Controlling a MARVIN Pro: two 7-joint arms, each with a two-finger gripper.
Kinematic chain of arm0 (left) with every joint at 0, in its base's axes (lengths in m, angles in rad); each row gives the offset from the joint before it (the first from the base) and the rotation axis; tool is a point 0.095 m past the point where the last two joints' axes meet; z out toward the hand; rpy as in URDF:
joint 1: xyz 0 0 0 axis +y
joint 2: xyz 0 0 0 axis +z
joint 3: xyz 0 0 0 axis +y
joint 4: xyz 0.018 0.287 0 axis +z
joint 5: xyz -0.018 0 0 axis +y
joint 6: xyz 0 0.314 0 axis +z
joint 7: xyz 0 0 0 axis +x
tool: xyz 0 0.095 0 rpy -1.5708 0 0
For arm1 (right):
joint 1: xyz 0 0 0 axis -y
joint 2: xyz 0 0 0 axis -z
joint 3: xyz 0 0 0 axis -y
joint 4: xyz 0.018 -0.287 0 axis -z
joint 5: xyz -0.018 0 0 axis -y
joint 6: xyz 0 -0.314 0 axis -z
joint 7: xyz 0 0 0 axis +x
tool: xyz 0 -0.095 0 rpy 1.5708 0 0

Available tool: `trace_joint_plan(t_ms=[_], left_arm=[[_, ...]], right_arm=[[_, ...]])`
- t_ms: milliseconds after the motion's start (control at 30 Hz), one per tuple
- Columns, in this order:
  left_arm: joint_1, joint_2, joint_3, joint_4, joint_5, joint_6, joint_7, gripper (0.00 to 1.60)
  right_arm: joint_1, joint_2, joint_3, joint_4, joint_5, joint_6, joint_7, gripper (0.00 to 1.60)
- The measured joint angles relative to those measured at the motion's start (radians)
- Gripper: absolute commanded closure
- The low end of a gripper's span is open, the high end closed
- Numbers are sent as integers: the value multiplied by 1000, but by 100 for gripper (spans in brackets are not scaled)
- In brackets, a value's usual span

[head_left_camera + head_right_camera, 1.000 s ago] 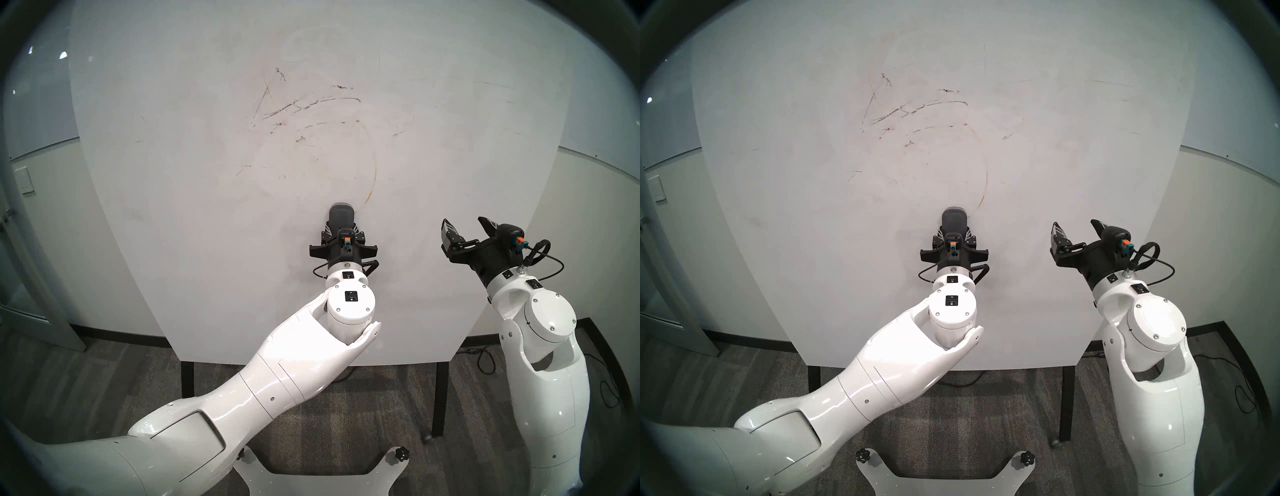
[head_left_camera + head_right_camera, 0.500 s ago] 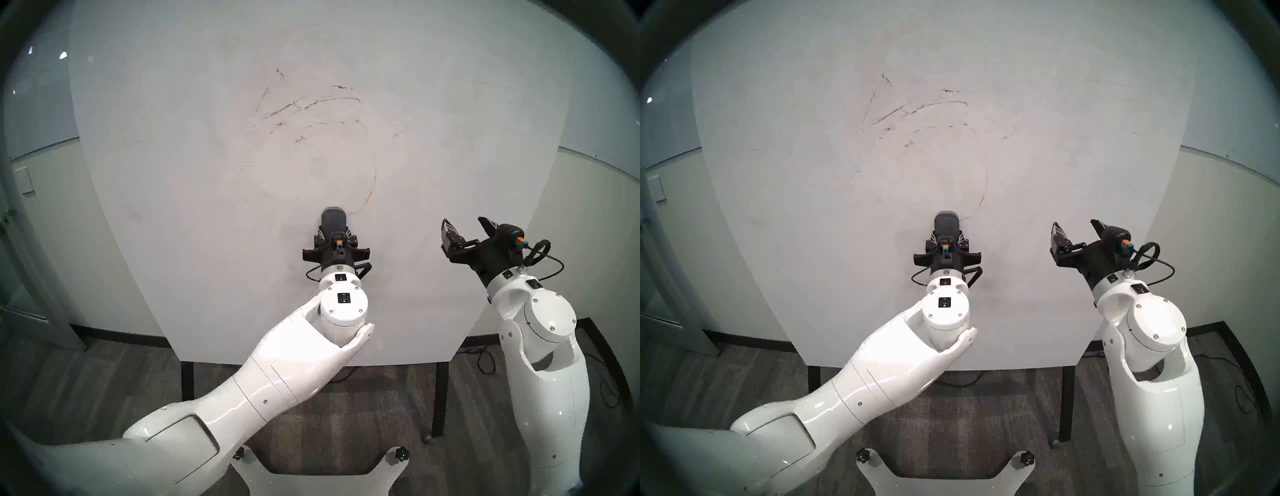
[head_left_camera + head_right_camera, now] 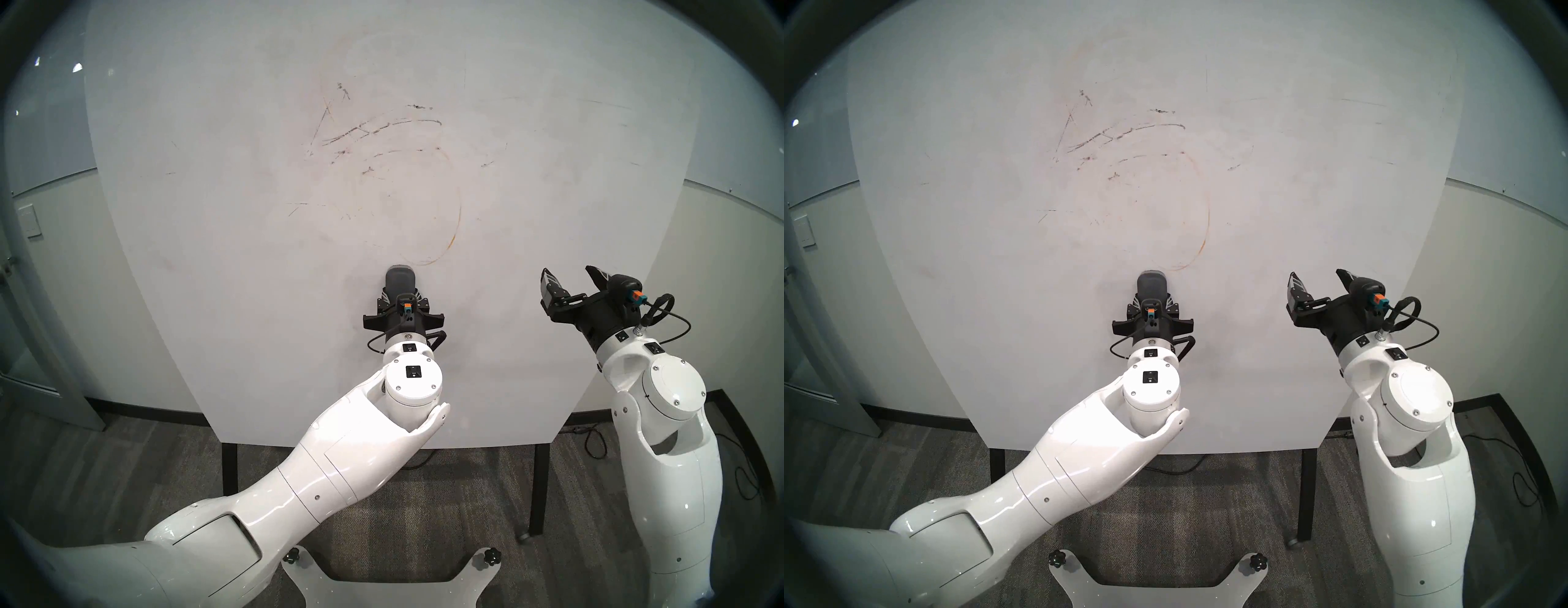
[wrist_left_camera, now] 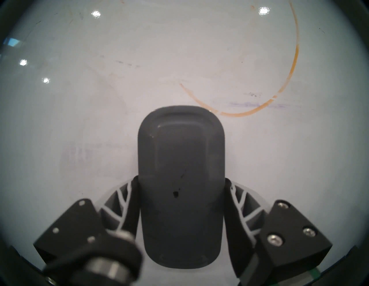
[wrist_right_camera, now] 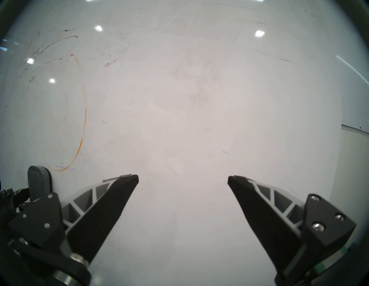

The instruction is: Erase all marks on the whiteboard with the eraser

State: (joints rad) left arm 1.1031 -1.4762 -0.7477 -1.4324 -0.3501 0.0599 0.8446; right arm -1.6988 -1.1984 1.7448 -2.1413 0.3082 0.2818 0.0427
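The whiteboard fills the middle of both head views. Scratchy black marks cross its upper centre. Below them an orange arc curves down toward the eraser. My left gripper is shut on that dark grey eraser, which lies flat on the board just below-left of the arc's lower end. In the left wrist view the eraser sits between both fingers, with the orange arc up and to the right. My right gripper hangs open by the board's right side, nothing between its fingers.
The board stands on thin black legs over grey carpet. Cables lie on the floor at the right, behind the right arm. A wall switch and a door frame are at the far left. My white base plate is at the bottom.
The left arm has slid the eraser leftward and slightly down across the board, uncovering the bottom curve of the orange arc. The right arm has not moved.
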Motion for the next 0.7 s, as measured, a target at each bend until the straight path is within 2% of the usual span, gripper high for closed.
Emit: trace_joint_plan(t_ms=[700], left_arm=[[-50, -40, 44, 58, 20, 25, 27, 160]], right_arm=[[0, 0, 0, 0, 0, 0, 0, 0]])
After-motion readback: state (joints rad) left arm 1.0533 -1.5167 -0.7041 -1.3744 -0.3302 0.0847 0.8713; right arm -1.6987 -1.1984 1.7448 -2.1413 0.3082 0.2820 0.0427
